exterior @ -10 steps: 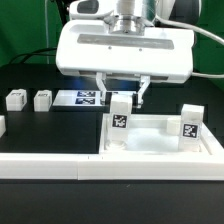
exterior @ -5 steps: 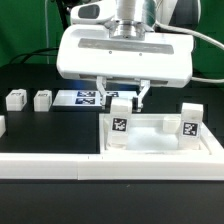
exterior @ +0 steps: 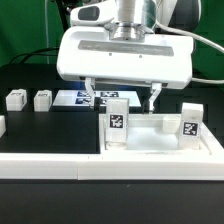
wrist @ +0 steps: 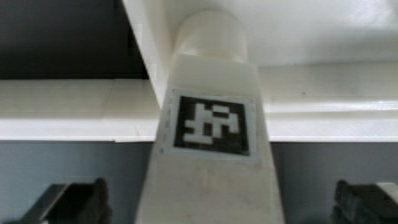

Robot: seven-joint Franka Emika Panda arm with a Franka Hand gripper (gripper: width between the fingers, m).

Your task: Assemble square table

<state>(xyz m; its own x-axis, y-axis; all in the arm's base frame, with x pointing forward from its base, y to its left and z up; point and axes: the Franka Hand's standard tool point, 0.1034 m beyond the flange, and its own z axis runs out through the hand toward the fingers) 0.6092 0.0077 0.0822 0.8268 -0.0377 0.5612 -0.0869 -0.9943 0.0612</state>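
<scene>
Scanning from the exterior view's left, we note a white block [exterior: 2, 125] cut off by the frame edge; too little shows to say what it is. Behind it, on the black table, sit a first loose leg [exterior: 15, 99] and a second loose leg [exterior: 42, 99], close together but apart; we cannot read any tags on them.

Next comes the marker board [exterior: 78, 98], lying flat and partly hidden by one gripper finger. Along the front runs a long white rail [exterior: 50, 165], and its ends run out of frame on both sides.

At centre, an upright leg [exterior: 117, 122] stands at the near-left corner of the table top [exterior: 155, 145], its tag facing the camera. We cannot make out how its foot meets the top. The gripper [exterior: 122, 100] hangs over this leg with its fingers spread wide, one on each side of the leg's head, with a gap on both sides, so it grips nothing. The arm above is cropped by the frame.

In the wrist view this same leg [wrist: 214, 120] fills the middle, with a blurred tag. The dark fingertips [wrist: 71, 203] show only as slivers, well off its flanks.

On the exterior view's right, a right-hand leg [exterior: 190, 122] stands upright at the top's near-right corner, tag forward. The rim hides its foot.
</scene>
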